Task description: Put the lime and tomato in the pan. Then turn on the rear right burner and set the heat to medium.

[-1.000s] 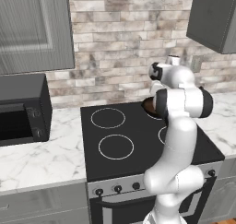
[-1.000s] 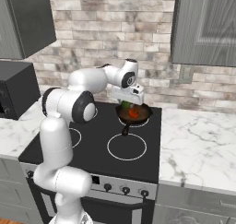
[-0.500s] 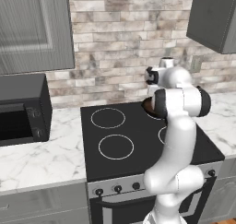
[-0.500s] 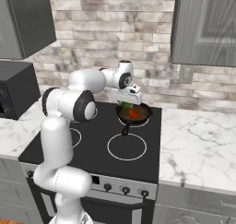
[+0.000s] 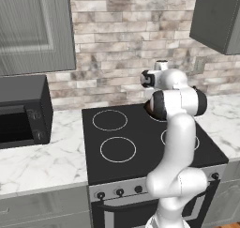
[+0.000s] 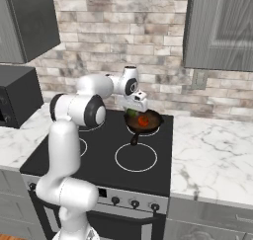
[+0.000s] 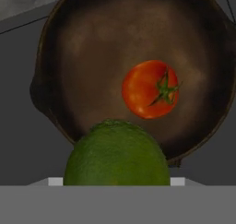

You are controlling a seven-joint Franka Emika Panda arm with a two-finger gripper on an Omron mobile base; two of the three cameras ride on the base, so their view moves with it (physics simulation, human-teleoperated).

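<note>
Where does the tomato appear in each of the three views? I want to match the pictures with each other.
Left base view: I cannot see the tomato; the arm stands in front of the pan, of which a sliver shows at the stove's rear right.
Right base view: the tomato lies in the pan, right of centre, under the gripper.
Hand view: the tomato lies right of centre in the pan, above the lime.
Shared landmark: the pan.
</note>
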